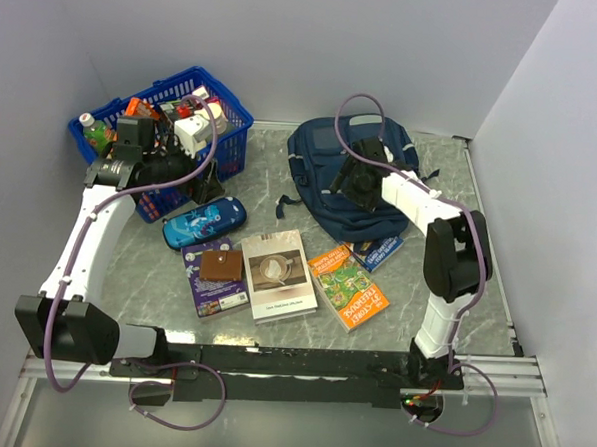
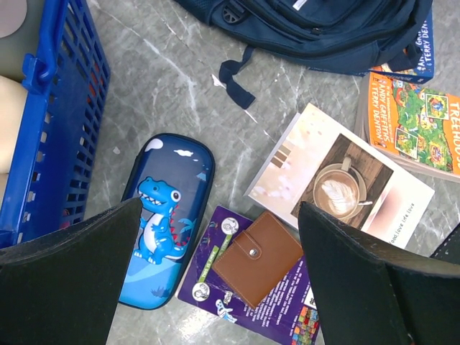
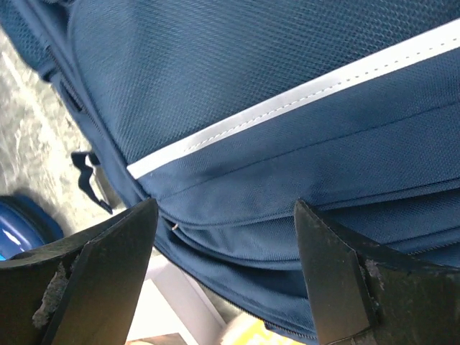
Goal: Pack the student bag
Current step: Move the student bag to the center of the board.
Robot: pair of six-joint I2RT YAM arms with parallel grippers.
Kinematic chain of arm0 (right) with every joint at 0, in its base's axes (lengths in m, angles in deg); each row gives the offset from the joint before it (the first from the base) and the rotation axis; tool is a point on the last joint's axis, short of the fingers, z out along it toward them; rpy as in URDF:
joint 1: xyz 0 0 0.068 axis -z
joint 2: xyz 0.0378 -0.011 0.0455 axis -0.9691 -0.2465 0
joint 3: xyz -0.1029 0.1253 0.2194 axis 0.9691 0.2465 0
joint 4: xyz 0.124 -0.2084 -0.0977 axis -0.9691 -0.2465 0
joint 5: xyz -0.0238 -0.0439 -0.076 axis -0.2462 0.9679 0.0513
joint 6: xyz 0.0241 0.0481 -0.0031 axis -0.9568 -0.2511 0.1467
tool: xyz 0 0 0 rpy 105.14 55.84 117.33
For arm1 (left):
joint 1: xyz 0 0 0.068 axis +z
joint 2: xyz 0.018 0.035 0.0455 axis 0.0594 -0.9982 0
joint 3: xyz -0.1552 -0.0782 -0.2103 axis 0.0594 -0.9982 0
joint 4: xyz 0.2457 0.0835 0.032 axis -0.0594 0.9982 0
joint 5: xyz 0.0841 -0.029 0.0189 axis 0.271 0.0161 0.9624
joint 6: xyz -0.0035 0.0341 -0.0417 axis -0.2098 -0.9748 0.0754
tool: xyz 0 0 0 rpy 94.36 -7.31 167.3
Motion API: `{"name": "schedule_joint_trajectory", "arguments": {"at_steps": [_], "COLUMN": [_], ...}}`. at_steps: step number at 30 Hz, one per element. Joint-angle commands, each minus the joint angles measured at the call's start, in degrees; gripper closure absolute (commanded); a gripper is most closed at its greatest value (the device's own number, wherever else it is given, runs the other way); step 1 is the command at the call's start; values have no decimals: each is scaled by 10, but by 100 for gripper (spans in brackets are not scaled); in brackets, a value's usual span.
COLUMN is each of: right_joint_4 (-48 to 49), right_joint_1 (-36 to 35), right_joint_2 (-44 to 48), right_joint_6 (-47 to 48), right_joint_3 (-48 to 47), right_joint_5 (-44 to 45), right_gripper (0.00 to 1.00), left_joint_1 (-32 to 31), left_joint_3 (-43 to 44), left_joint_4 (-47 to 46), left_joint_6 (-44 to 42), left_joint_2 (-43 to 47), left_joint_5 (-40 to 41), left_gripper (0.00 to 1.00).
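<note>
One student bag lies at the far right of the grey marbled table. It is soft navy woven fabric with a grey-blue panel and a stitched white stripe. At the far left stands one blue plastic basket with slotted walls, filled with small items.

In front lie four flat books:
- a purple one
- a coffee-cup cover
- an orange-green one
- a blue one, partly under the bag

One brown leather wallet with a snap sits on the purple book. One glossy, rounded pencil case shows a dinosaur.

There are two grippers. The left gripper hangs beside the basket, jaws wide apart. The right gripper is over the bag, jaws apart around its fabric.
</note>
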Motion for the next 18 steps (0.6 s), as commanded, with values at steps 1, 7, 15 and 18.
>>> {"name": "schedule_joint_trajectory", "arguments": {"at_steps": [1, 7, 15, 18], "right_joint_4": [6, -7, 21, 27], "right_joint_1": [7, 5, 7, 9], "right_joint_2": [-19, 25, 99, 90], "right_joint_6": [-63, -100, -120, -121], "right_joint_3": [-11, 49, 129, 119], "right_joint_5": [3, 13, 28, 40], "right_gripper": [18, 17, 15, 14], "left_joint_1": [0, 0, 0, 0], "left_joint_3": [-3, -4, -17, -21], "left_joint_4": [-5, 9, 5, 0], "left_joint_6": [-9, -23, -26, -25], "left_joint_2": [20, 29, 32, 35], "left_joint_5": [2, 2, -3, -1], "left_gripper": [3, 4, 4, 4]}}
